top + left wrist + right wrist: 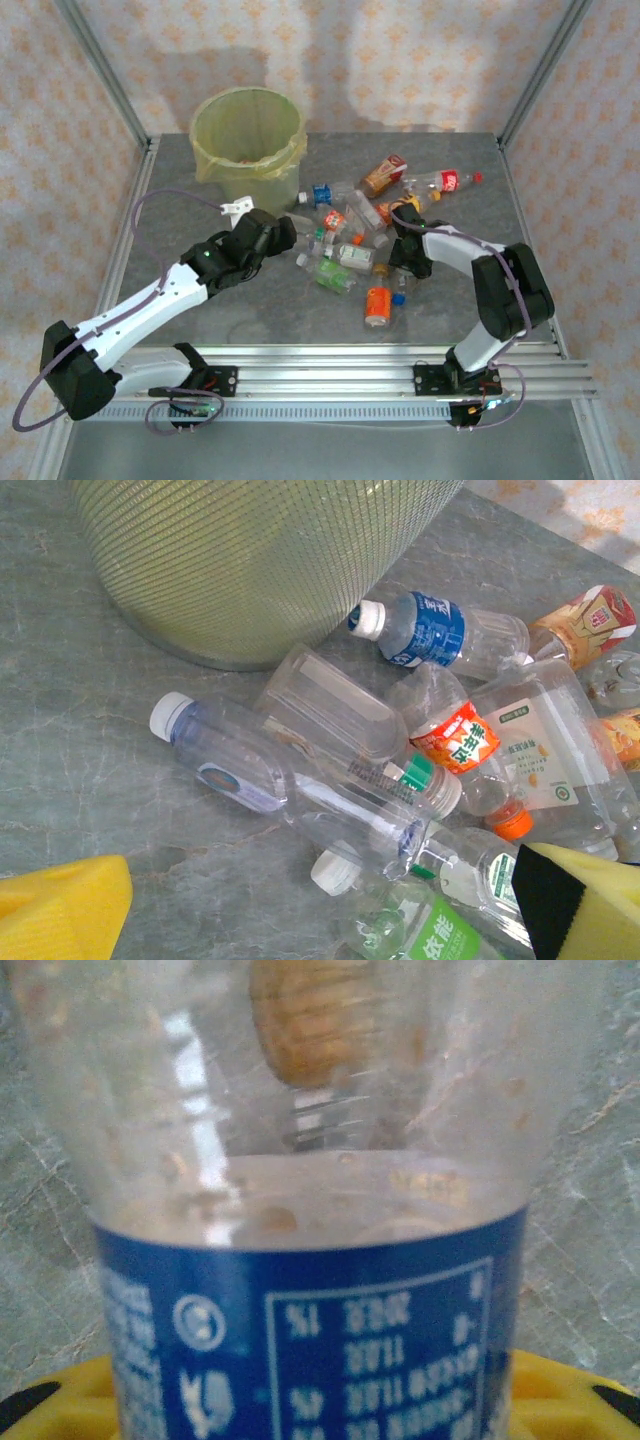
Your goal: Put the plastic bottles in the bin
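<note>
Between the yellow pads point(565, 1390) of the right gripper point(403, 272), near the middle of the table point(200, 330), a clear blue-labelled bottle point(320, 1340) sits close against the fingers. Whether the jaws have clamped on it cannot be told from the wrist view.

Across the heap, the left gripper point(284, 234) hangs with its jaws spread wide and nothing between them, its yellow fingertips point(60, 910) framing a white-capped clear bottle point(235, 765) lying on the table below. Just beyond that one, a blue-banded bottle point(435, 630) lies with its cap nearly at the foot of the bin point(245, 160).

Around both grippers the plastic bottles point(350, 250) lie scattered from the table's middle toward its far right corner, about a dozen by the look of it. Among them are a red-labelled cola bottle point(445, 182) nearest the far edge and an orange bottle point(377, 305) nearest the near edge.

The bag-lined bin stands upright at the far left corner. From above, its inside shows something orange-red low in the liner, likely a bottle already dropped in.

By this evidence the job looks barely begun. The heap is on the table, one bottle is perhaps being taken, and almost every carry to the bin is yet to be made.
</note>
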Robot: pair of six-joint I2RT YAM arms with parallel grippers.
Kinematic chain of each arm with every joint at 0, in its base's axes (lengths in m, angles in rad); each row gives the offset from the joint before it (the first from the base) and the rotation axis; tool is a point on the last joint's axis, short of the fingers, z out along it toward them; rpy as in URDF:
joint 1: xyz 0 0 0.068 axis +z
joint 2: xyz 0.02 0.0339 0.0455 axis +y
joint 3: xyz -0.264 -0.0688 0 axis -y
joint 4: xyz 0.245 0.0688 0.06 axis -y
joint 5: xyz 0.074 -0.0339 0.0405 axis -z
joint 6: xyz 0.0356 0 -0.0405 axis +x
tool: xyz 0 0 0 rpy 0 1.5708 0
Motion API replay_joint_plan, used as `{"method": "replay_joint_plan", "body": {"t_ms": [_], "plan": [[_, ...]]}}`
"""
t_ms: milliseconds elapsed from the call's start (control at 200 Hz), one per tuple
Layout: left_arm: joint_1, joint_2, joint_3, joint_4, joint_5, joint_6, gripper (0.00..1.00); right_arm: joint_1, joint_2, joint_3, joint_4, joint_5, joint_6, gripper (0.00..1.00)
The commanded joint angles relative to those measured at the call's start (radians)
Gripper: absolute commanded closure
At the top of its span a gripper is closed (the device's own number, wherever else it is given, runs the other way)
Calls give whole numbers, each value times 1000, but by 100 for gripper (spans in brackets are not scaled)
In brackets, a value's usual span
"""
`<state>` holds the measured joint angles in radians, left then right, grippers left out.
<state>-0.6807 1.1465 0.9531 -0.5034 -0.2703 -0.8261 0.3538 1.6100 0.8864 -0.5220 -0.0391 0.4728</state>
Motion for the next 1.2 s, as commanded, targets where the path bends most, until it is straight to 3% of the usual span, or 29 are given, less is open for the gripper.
{"method": "replay_joint_plan", "body": {"t_ms": [0, 165, 365, 701, 946, 1196], "plan": [[-5, 4, 43, 7, -18, 4, 0, 4, -75, 25, -55, 87, -15, 53], [-5, 19, 73, 14, -6, 23, 0, 4, -189, 31, -84, 102, -48, 57], [-5, 57, 118, 48, 39, 51, 0, 4, -328, 31, -49, 32, -86, 60], [-5, 143, 242, 127, 190, 107, 0, 8, -547, -50, 235, -272, -161, 63], [-7, 238, 358, 213, 392, 111, 0, 11, -585, -87, 409, -414, -144, 63], [-44, 339, 496, 273, 524, 148, 0, 66, -573, -84, 509, -455, -134, 62]]}}
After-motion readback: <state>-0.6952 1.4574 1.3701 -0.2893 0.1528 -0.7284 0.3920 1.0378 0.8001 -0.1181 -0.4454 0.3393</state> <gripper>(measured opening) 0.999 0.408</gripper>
